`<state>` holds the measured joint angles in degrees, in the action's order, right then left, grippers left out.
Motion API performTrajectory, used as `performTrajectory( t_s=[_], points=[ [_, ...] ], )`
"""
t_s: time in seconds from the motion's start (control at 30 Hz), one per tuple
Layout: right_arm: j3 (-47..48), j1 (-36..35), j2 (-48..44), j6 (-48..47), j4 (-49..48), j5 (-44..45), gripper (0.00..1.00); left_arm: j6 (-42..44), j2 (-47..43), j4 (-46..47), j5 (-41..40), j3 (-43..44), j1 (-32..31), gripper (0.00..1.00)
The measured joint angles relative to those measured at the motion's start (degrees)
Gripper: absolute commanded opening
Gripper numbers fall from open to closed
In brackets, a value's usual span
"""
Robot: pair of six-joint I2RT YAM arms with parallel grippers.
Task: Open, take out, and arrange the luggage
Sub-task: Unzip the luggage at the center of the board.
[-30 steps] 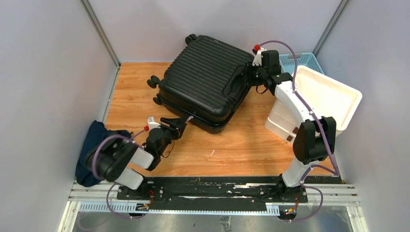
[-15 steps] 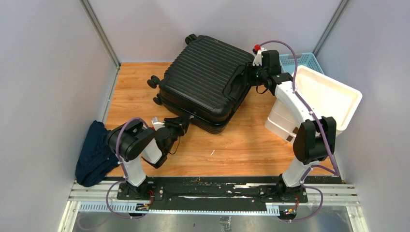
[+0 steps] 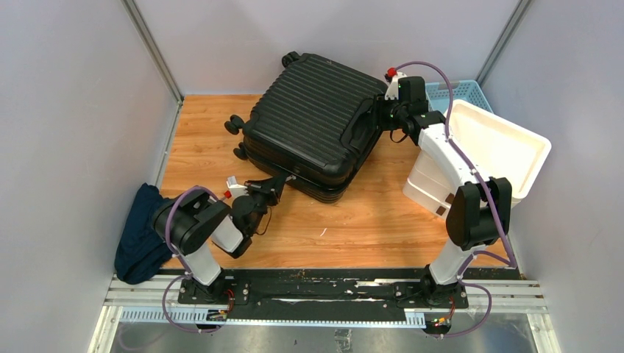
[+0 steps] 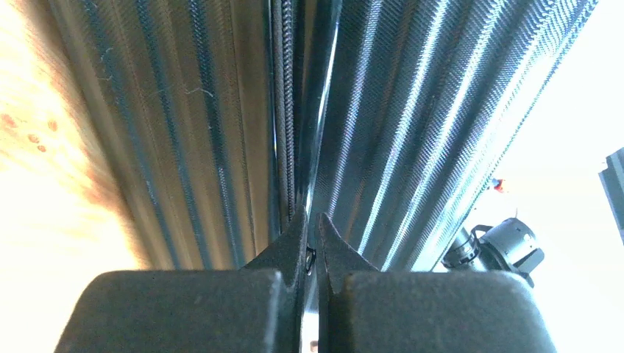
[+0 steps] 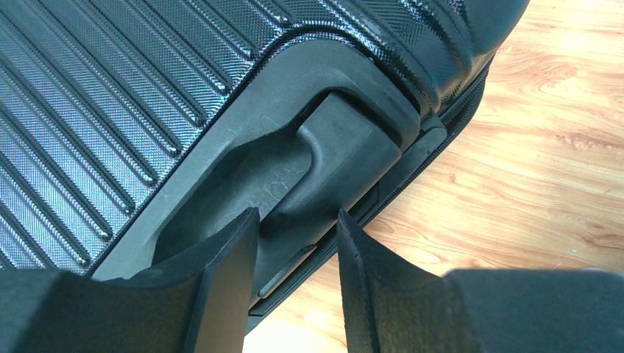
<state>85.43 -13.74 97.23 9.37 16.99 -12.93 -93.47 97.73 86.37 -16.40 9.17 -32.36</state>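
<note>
The luggage [image 3: 309,118] is a big black ribbed hard-shell suitcase lying flat at the back of the wooden floor, its wheels to the left. My left gripper [image 3: 283,180] is at its near edge. In the left wrist view the left gripper [image 4: 310,220] sits on the zipper seam of the luggage [image 4: 412,110], shut on a small metal zipper pull [image 4: 308,259]. My right gripper [image 3: 375,118] is at the suitcase's right side. Seen from the right wrist, the right gripper [image 5: 298,220] straddles and grips the black handle [image 5: 346,154] of the luggage [image 5: 110,95].
A white stacked drawer unit [image 3: 493,147] stands right of the suitcase, a light-blue mesh basket [image 3: 463,92] behind it. A dark blue cloth [image 3: 143,228] lies at the near left by the wall. Bare wooden floor [image 3: 353,220] lies in front of the suitcase.
My left gripper has closed at the suitcase's zipper seam, and the left arm's elbow has swung right and up. The right arm has not moved.
</note>
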Motion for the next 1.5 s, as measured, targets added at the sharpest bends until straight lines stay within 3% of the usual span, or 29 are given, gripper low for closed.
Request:
performTrajectory(
  t_s=[0.5, 0.8, 1.07, 1.27, 1.33, 1.5],
  points=[
    [0.0, 0.0, 0.04, -0.17, -0.02, 0.57, 0.44, 1.53, -1.68, -0.11, 0.22, -0.81, 0.7, 0.0],
    [0.02, 0.0, 0.22, -0.2, 0.0, 0.94, 0.44, 1.95, -4.81, 0.63, 1.33, -3.5, 11.37, 0.0],
    [0.02, 0.0, 0.15, -0.42, -0.02, 0.68, 0.45, 6.1, -6.71, 0.55, 6.19, -3.58, 15.43, 0.0],
    [-0.66, 0.0, -0.57, -3.06, -0.72, -0.39, 0.53, 15.1, -16.76, -6.23, 11.82, -4.9, 17.64, 0.26],
    [-1.01, 0.0, -0.98, -5.51, -0.81, -1.33, 0.56, 19.8, -22.45, -12.96, 14.23, -4.61, 17.9, 0.34],
    [-1.75, 0.22, -3.67, -15.39, 2.78, -8.9, 0.61, 38.1, -41.68, -36.48, 22.34, 0.79, 18.03, 0.64]
  ],
)
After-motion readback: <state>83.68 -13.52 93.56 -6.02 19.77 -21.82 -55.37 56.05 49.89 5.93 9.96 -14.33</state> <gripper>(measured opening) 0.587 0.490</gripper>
